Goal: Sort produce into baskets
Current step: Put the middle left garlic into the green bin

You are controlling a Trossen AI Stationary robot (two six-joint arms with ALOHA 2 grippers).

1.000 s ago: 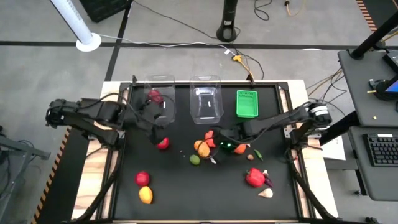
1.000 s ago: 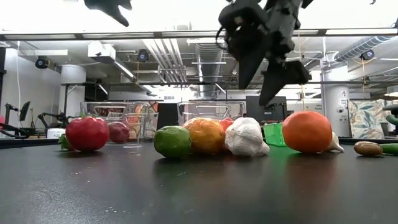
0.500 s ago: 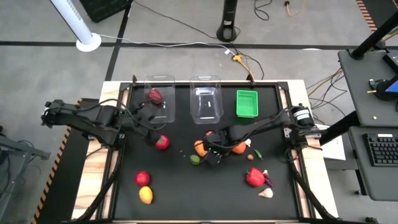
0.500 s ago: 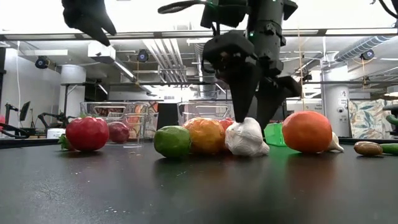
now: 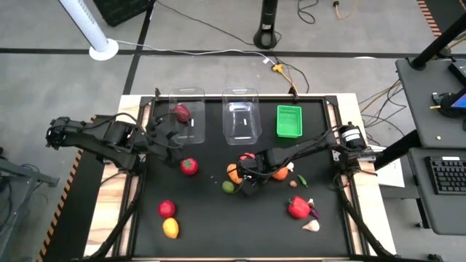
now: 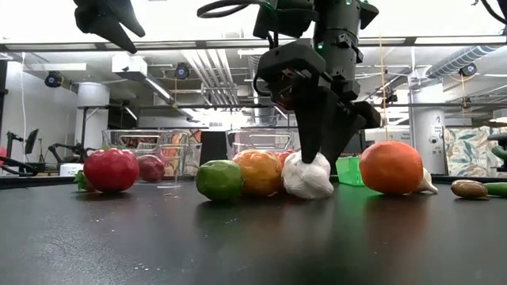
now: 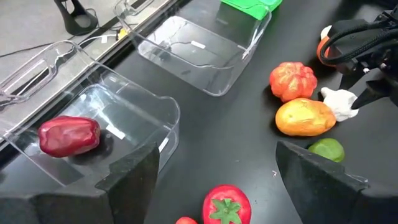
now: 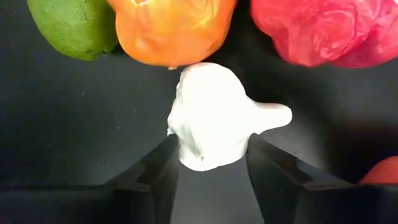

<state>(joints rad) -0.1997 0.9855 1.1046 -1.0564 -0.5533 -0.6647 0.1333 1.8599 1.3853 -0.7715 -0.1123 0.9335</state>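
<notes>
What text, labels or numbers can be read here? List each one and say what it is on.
None can be read.
Small white sticker on the middle clear tub: too small to read.
Label on the clear tub with the red piece: blurred.
Toy produce, green basket and black table: no markings visible.

Garlic (image 8: pixel 214 118) crowded by orange fruit (image 8: pixel 171 28)

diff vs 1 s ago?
Right gripper came down from above the produce pile and closed its fingers around the white garlic, nudging it slightly; garlic not lifted. Left gripper drifted back toward its tub, open and empty. Other produce and baskets unchanged.
</notes>
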